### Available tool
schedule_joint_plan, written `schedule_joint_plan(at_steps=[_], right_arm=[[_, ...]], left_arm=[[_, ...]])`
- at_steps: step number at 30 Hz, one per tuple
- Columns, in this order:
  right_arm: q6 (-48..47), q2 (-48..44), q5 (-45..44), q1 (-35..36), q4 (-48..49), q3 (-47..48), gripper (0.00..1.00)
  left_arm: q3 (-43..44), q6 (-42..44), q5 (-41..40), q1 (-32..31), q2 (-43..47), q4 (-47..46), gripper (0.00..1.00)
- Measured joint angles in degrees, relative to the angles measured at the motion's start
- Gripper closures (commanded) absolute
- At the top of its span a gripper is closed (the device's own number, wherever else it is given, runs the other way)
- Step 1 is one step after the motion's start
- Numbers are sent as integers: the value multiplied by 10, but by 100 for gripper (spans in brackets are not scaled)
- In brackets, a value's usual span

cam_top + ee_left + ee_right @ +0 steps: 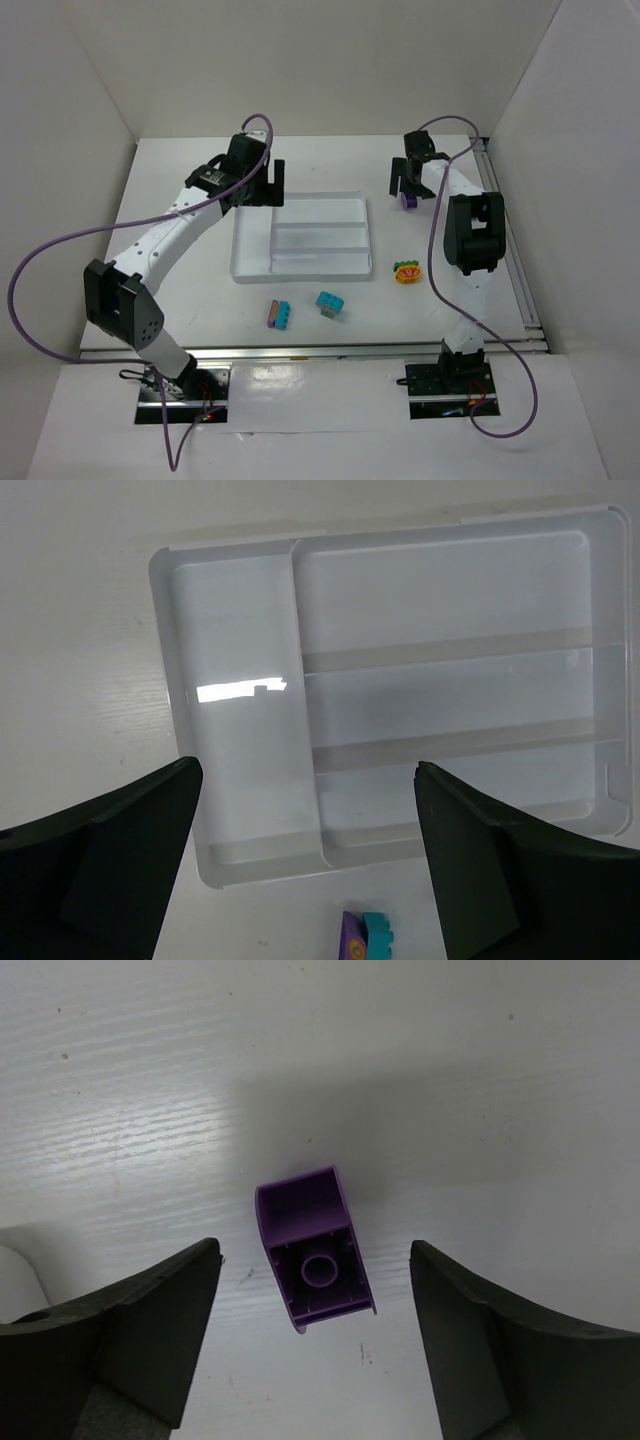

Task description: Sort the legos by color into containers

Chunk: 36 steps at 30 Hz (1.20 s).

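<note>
The translucent-white tray lies mid-table with no bricks in its compartments; it fills the left wrist view. My left gripper hovers open and empty over the tray's far-left part. My right gripper is open, its jaws on either side of a purple lego lying on the table with its hollow underside showing, not touching it. A purple-and-cyan stack lies just in front of the tray.
A cyan lego lies in front of the tray. An orange-and-green stack lies to the tray's right. White walls close in the back and both sides. A metal rail runs along the right edge.
</note>
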<state>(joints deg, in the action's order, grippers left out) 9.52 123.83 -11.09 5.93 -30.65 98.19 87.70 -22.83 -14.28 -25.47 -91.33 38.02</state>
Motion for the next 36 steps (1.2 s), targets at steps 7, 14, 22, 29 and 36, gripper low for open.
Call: schedule_joint_plan(at_steps=[7, 14, 22, 29, 36], right_arm=[[-2, 0, 0, 0, -1, -30, 27], [0, 2, 22, -3, 0, -30, 27], [2, 16, 30, -3, -1, -18, 37], [8, 21, 12, -3, 0, -19, 73], [11, -34, 14, 16, -1, -50, 86]], left_arm=[[4, -14, 1, 12, -11, 11, 0], [4, -14, -7, 12, -9, 15, 0], [4, -14, -15, 12, 16, 20, 0], [4, -13, -9, 12, 18, 25, 0], [23, -10, 15, 12, 18, 44, 0]])
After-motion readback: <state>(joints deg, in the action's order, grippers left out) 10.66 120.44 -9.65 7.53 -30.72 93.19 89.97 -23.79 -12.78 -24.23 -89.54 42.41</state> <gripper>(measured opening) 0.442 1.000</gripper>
